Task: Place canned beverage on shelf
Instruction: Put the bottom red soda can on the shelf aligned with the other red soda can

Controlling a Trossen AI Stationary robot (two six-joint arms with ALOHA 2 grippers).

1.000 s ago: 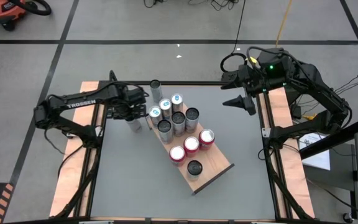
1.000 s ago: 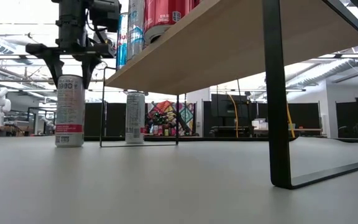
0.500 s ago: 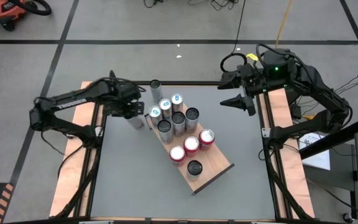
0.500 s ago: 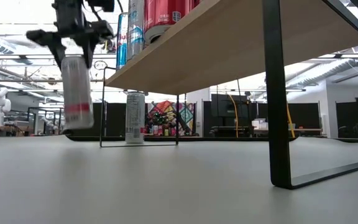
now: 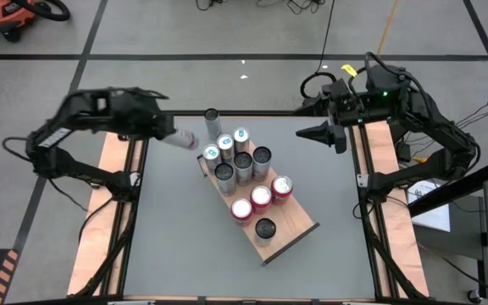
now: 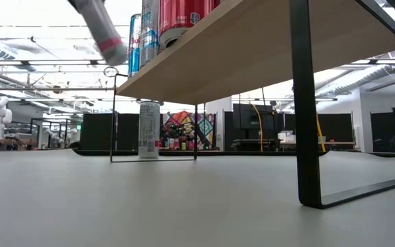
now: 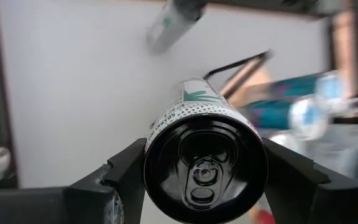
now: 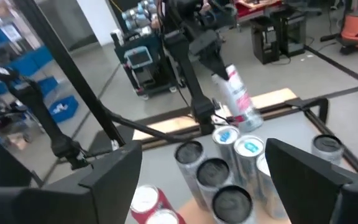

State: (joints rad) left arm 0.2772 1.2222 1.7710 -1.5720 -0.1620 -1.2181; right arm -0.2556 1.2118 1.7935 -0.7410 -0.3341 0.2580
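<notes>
A: Biggest thing first, the grey tabletop (image 5: 193, 254), and angled across its middle is the shelf (image 5: 288, 235), a light wooden board on black legs.

B: What's it carrying?

A: Ten cans (image 5: 243, 163) upright. Six sit in a cluster at the board's eleven o'clock end, three of them with blue-and-white tops. Toward five o'clock comes a row of three red cans (image 5: 262, 197), then one dark-topped can (image 5: 266, 229) alone, with bare wood beyond it.

B: Anything off the shelf?

A: One silver can (image 5: 212, 119) stands on the tabletop at twelve o'clock from the cluster, near the far edge.

B: And the one being placed?

A: The white-and-pink can (image 5: 182, 138) is in the air, tilted, at about ten o'clock from the cluster and clear of the board. The left gripper (image 7: 204, 168) has its jaws clamped on either side of it; the wrist camera looks straight at its dark pull-tab end.

B: The other arm?

A: The right gripper (image 5: 326, 134) hovers at two o'clock by the tabletop's edge, jaws spread wide with nothing between them.
</notes>
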